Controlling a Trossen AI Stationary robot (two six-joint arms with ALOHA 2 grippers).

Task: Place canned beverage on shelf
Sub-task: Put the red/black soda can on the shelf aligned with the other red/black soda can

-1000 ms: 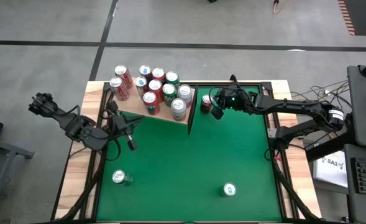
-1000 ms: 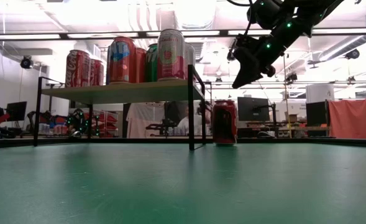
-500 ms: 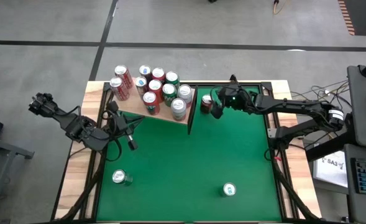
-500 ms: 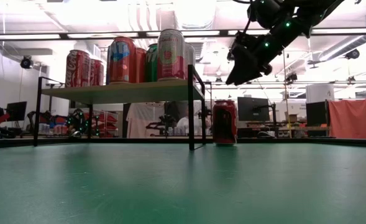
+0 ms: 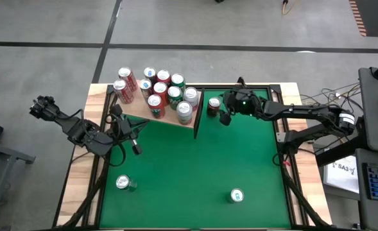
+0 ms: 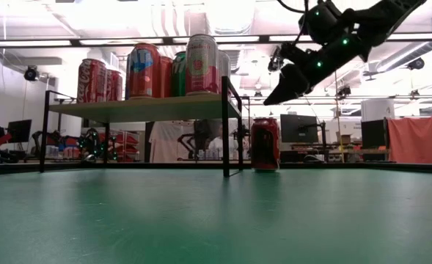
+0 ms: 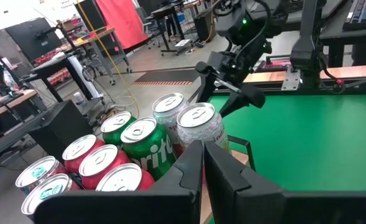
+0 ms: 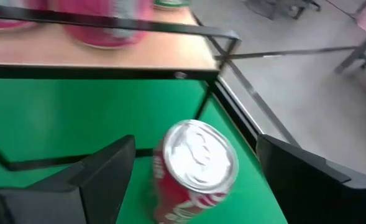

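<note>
The right pincer (image 5: 223, 113) hangs spread above the red can (image 5: 213, 105) (standing just right of the shelf (image 5: 169, 118)). A skewed descent would probably tip it. The left pincer (image 7: 202, 163) waits pressed together.

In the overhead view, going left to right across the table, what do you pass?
Left gripper → cans on the shelf → red can on the green table → right gripper with open jaws.
</note>
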